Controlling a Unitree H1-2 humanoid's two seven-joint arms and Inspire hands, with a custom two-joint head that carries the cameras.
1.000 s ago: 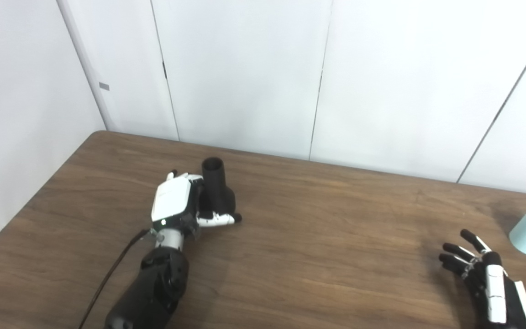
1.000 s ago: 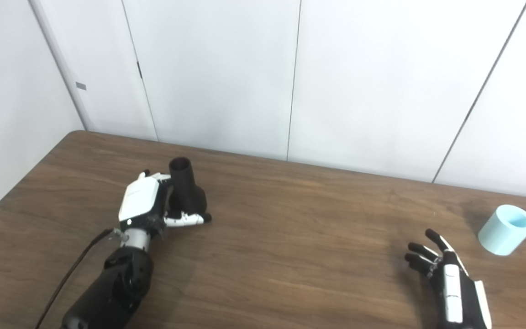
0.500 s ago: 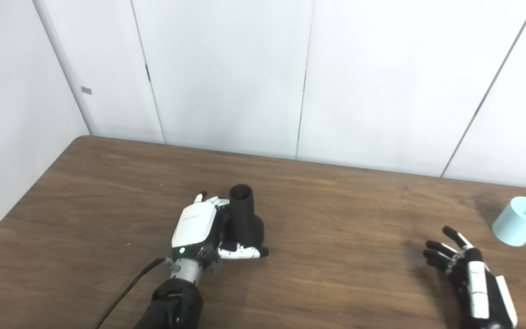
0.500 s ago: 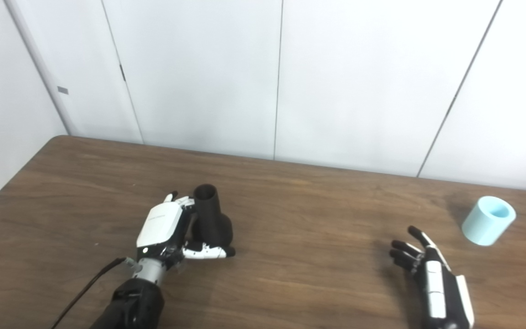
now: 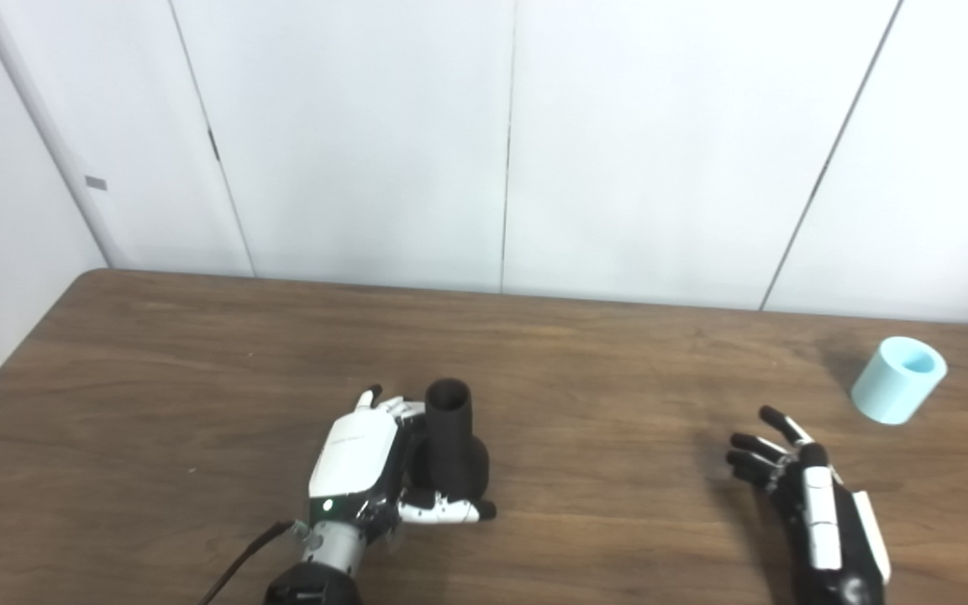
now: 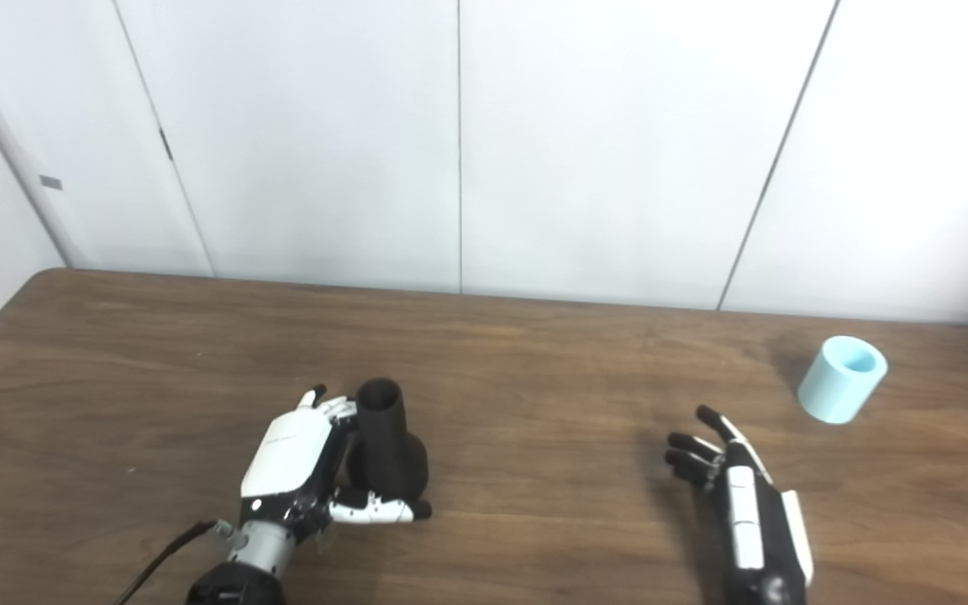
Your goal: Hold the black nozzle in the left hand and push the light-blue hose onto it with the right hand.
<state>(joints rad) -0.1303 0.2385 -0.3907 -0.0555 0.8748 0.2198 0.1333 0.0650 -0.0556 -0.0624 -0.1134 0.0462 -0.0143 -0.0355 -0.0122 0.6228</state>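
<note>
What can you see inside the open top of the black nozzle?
The black nozzle stands upright on the table, its mouth facing up. Inside shows only a dark hollow; its depth and contents are hidden. The left hand covers its left side.

A desk (image 5: 198, 353) runs across the view with a wall (image 5: 501, 126) behind it. Left of centre, at about 7 o'clock, the nozzle (image 5: 453, 445) stands upright on the desk (open end up), the left hand (image 5: 366, 466) against its left side. The right hand (image 5: 812, 496) sits at 4 o'clock. The hose (image 5: 898, 381) lies at 3 o'clock, well apart from both.
</note>
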